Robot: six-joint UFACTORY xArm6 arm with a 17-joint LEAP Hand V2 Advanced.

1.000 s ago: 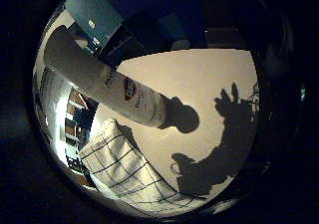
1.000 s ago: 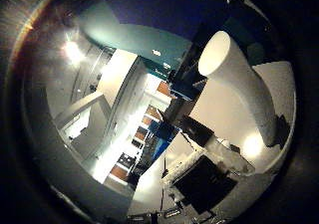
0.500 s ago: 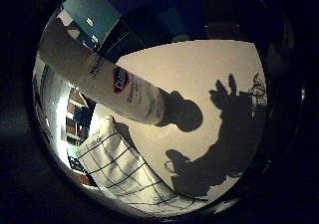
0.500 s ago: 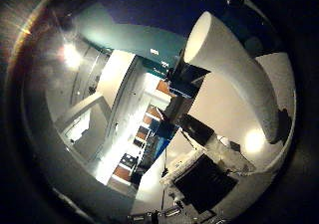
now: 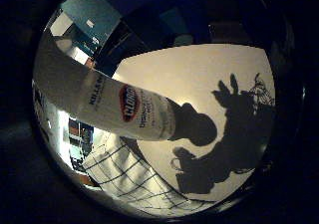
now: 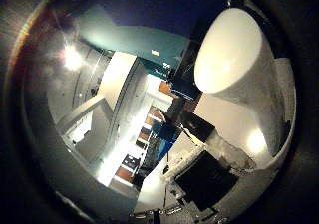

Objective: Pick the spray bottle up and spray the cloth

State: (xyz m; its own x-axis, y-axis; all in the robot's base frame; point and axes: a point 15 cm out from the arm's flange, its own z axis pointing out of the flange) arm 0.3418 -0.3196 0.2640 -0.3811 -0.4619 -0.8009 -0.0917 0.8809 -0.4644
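Observation:
A white spray bottle (image 5: 120,103) with a red and blue label stands on a tan table (image 5: 224,70) in the right little finger side palm view. It fills a good part of that view and is close to the palm. A white cloth (image 5: 125,169) with a dark check pattern lies on the table right beside the bottle's base. The right thumb side palm view shows the bottle's white body (image 6: 234,55) large and very near. Part of my hand shows there too; its shadow (image 5: 234,124) falls on the table past the bottle.
A dark flat part of my own hand shows in front of the table in the thumb side view. Blue items (image 5: 179,25) stand at the table's far edge. Shelves and a teal wall (image 6: 130,35) lie beyond.
The bottle has grown larger in both views over the last second, so the palm has come closer to it. The cloth and bottle have stayed in place on the table.

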